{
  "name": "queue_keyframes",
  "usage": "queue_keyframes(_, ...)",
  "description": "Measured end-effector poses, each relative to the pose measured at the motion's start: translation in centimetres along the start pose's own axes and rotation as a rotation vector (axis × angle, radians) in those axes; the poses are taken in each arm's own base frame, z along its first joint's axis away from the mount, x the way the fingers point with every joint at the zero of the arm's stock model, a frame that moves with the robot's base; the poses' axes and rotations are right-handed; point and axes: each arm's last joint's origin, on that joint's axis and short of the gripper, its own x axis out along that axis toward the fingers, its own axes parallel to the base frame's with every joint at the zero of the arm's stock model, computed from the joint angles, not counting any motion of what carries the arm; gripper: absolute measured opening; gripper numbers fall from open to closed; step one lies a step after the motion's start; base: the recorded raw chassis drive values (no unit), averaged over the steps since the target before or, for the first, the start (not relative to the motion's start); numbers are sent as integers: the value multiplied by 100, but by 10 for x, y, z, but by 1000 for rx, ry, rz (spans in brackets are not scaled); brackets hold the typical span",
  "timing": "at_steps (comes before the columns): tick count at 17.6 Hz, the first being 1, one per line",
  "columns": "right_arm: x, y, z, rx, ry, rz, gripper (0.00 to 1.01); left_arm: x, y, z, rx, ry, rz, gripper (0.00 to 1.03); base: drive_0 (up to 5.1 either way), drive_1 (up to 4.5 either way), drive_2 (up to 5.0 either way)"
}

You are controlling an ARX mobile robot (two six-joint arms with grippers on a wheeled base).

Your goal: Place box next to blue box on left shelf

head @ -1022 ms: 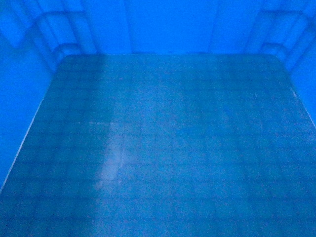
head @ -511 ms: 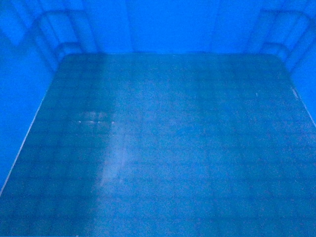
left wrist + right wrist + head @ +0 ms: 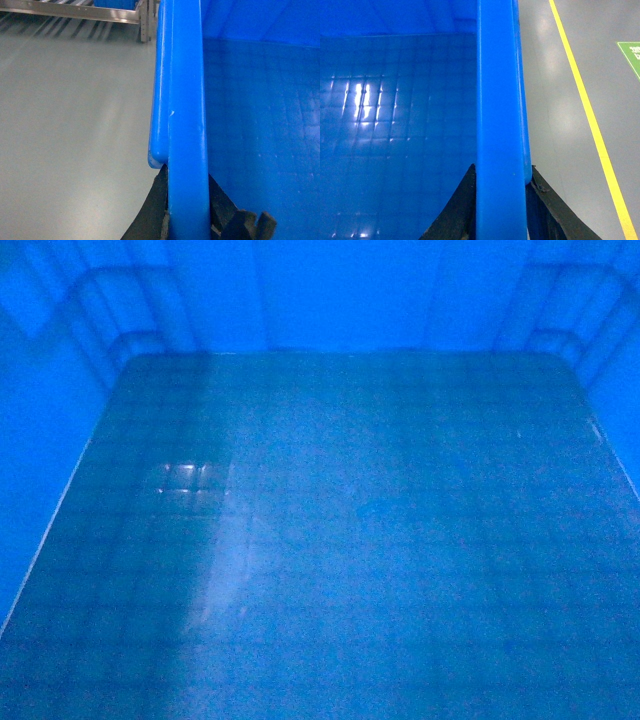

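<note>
At the bottom of the left wrist view the left gripper [image 3: 187, 220] is closed over the box [image 3: 185, 100] rim, one dark finger either side of the wall. The right gripper [image 3: 501, 210] pinches the opposite rim the same way at the bottom of its frame. The box is carried between them, filling the head view. On its floor, a window-like glare at left of the head frame has brightened and slid over the last second, so I judge the box is travelling. Beyond the grey floor [image 3: 70, 125], the shelf [image 3: 75, 12] sits at the upper left, well apart; placing remains undone. A yellow line [image 3: 585, 100] runs up the right.
</note>
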Motion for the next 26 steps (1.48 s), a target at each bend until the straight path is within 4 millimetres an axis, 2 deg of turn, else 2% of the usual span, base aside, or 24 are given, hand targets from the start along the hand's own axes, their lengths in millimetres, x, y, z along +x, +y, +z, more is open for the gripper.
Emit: queue_keyframes(26,0,0,0,0,-3,0,21,0,0,0,0,-3,0,8,2,431,-428)
